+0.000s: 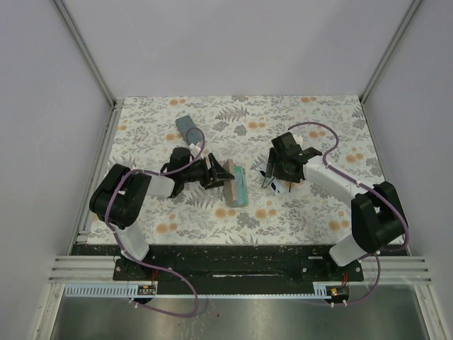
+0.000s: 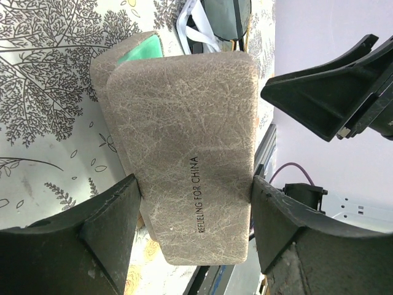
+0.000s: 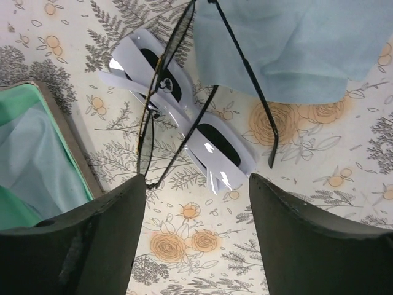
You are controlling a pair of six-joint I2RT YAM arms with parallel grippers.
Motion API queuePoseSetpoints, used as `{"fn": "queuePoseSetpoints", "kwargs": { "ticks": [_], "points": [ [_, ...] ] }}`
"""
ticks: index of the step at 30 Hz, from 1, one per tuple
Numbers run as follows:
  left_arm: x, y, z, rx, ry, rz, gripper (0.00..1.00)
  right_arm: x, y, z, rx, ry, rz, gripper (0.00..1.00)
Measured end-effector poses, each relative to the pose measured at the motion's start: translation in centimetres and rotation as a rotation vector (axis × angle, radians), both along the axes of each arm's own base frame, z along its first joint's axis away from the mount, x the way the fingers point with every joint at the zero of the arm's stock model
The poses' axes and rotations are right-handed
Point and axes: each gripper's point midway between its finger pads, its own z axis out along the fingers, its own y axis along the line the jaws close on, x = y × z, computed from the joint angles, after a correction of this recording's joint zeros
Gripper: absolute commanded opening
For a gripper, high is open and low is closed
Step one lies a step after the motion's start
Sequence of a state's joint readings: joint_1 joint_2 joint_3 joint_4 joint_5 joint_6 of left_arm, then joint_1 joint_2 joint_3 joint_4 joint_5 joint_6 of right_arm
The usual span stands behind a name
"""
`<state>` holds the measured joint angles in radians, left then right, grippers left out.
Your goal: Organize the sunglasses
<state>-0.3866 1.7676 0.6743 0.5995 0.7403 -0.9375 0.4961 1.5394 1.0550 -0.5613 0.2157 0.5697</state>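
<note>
Sunglasses [image 3: 158, 92]: thin black wire frame, slim black arms, and lenses clear enough that you see the floral pattern through them.
Where they lie: just ahead of your right pincer [image 3: 196, 181], slanted across a white-framed pair [image 3: 215, 144]. One black arm crosses the light blue cloth [image 3: 288, 49] ahead and to the pincer's right.
Cut off: the far end of the black frame runs out of the top edge of the right wrist view.
Hard to tell: the near end of the frame comes right up to the tip of that pincer's left finger [image 3: 92, 239]; you cannot tell whether they touch. In the top view parts of the thin frame show beside and below the gripper.
Right pincer: fingers spread wide, nothing between them.
Left pincer [image 2: 196, 184]: pinching the raised lid of the tan case [image 2: 184, 123], one finger pressed to each side.
Case interior: green lining [image 3: 24, 104], to the right pincer's left.
Arms: both reach low over the bench [image 1: 311, 120] toward each other, with the case between the two pincers.
</note>
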Motion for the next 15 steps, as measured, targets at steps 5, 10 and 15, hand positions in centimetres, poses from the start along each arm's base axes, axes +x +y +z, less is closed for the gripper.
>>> {"fn": "queuePoseSetpoints", "kwargs": {
  "ticks": [5,10,15],
  "points": [
    [0.0,0.0,0.1,0.015,-0.006,-0.009,0.42,0.7,0.9,-0.5,0.031,-0.001,0.0,0.74],
    [-0.2,0.1,0.0,0.018,0.003,-0.011,0.42,2.4,1.9,-0.5,0.057,-0.011,-0.031,0.87],
    [-0.2,0.1,0.0,0.018,0.003,-0.011,0.42,3.8,2.2,-1.1,0.097,-0.009,-0.108,0.88]
  ]
}}
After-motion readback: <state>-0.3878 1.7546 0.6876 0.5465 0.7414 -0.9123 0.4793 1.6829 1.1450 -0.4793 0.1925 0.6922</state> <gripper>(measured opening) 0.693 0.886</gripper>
